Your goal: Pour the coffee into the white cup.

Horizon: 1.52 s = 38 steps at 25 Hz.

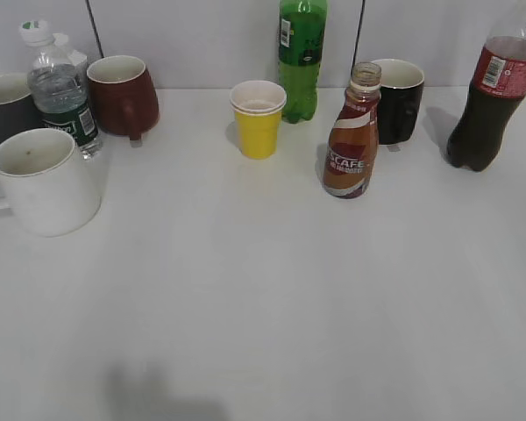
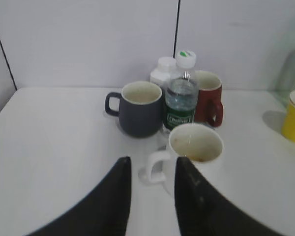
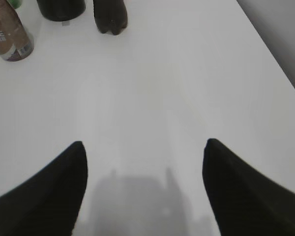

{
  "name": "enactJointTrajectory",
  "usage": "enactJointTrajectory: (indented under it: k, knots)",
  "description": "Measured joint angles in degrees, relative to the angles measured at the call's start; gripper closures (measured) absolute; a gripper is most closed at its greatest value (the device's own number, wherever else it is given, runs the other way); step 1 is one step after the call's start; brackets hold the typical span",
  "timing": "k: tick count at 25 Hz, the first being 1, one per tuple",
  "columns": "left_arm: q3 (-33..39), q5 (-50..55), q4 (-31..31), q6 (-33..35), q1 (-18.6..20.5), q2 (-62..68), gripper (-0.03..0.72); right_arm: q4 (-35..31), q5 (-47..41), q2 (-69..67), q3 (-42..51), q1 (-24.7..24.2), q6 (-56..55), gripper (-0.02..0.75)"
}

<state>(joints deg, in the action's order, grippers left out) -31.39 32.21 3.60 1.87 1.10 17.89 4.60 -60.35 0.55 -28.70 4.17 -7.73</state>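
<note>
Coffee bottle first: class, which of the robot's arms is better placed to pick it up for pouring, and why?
The right. The coffee bottle stands right of centre and shows ahead of the open right tool, while the left tool faces the white cup.

On the worktop, the big cup sits near-left, a water bottle just behind it. The coffee bottle stands right of centre, a mug behind it, a paper cup to its left.
</note>
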Motion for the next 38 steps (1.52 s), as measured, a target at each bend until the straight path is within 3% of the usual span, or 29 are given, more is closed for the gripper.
enactJointTrajectory:
  k: [10,18,24,32,38]
  knots:
    - [1.4,-16.6,-3.6,0.0,-1.0,12.1,0.449,0.0,0.0,0.0,0.0,0.0,0.0,0.168]
    - [17.7,-41.1,-2.3,0.0,-3.0,18.4,0.449,0.0,0.0,0.0,0.0,0.0,0.0,0.168]
    - [20.1,-44.9,2.5,0.0,-3.8,24.2,0.449,0.0,0.0,0.0,0.0,0.0,0.0,0.168]
    - [20.1,-49.5,2.3,0.0,-8.1,33.0,0.449,0.0,0.0,0.0,0.0,0.0,0.0,0.168]
    - [20.1,-57.8,2.4,0.0,-8.4,43.9,0.449,0.0,0.0,0.0,0.0,0.0,0.0,0.168]
